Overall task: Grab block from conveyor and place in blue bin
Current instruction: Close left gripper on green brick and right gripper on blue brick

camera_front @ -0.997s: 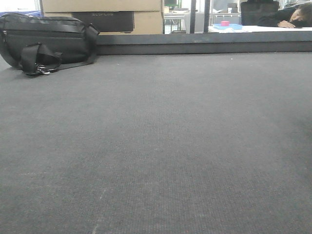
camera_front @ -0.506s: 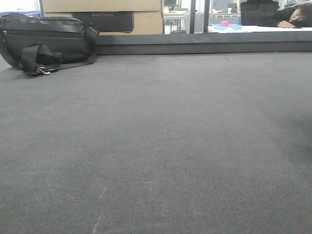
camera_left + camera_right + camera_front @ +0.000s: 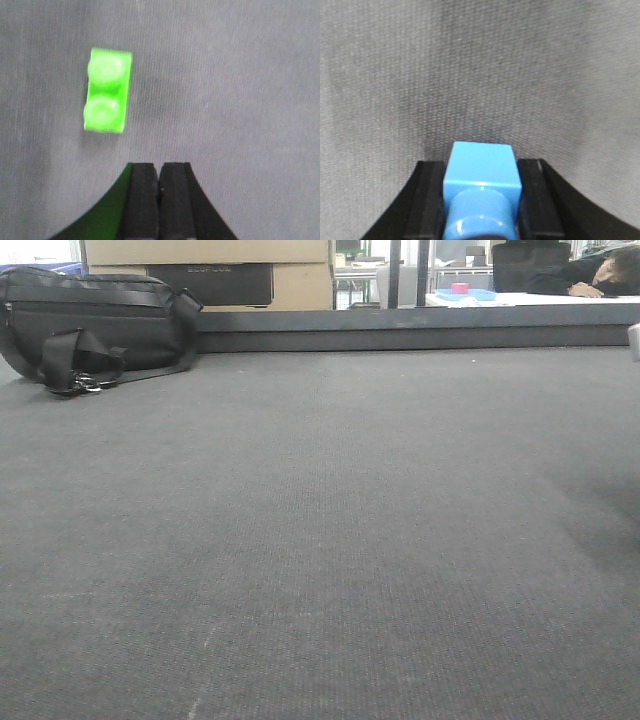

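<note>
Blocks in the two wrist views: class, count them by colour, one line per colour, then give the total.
Green block, lying on the conveyor ahead of the left gripper: 1
Blue block, clamped in the right gripper: 1
Total: 2

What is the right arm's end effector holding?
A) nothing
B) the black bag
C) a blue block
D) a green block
C: the right wrist view shows a blue block clamped in the right end effector, while the green block lies loose on the conveyor.
</note>
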Controlling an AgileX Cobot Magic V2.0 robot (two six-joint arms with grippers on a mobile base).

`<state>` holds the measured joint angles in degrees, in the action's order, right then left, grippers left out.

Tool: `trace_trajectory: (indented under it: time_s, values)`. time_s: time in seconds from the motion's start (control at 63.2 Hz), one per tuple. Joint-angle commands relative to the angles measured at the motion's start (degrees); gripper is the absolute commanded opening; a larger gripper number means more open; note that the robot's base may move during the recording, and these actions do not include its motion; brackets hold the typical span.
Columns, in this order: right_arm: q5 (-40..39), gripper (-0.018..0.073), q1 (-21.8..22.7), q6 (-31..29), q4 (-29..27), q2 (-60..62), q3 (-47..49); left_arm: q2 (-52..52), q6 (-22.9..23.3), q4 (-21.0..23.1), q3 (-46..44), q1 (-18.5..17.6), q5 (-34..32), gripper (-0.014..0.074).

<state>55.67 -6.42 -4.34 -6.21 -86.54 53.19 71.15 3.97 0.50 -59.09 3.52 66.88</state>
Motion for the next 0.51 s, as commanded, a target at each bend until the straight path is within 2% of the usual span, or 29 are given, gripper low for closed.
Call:
trace_trajectory:
  time_s: [0.0,0.111,0.301,0.364,0.49]
  values:
    - [1.8,-0.0154,0.0,-0.2,0.3,3.0,2.4,2.1,-3.1,0.5,-1.8,1.8,2.2,-0.0111]
    - [2.9,-0.0154,0.0,-0.2,-0.6,6.9,5.1,5.2,-9.8,0.5,-3.3,3.2,0.6,-0.0111]
    - [2.0,-0.0154,0.0,-0.2,-4.3,10.8,6.6,8.5,-11.8,0.1,-4.0,3.2,-3.8,-0.0099]
    - [2.0,-0.0154,0.0,-0.2,-5.1,10.8,6.6,9.1,-12.3,0.1,-4.0,3.2,-4.9,-0.0036]
    - [1.4,-0.0154,0.0,-0.2,-6.1,10.8,6.6,10.7,-12.6,0.1,-3.4,3.2,-6.9,0.0206]
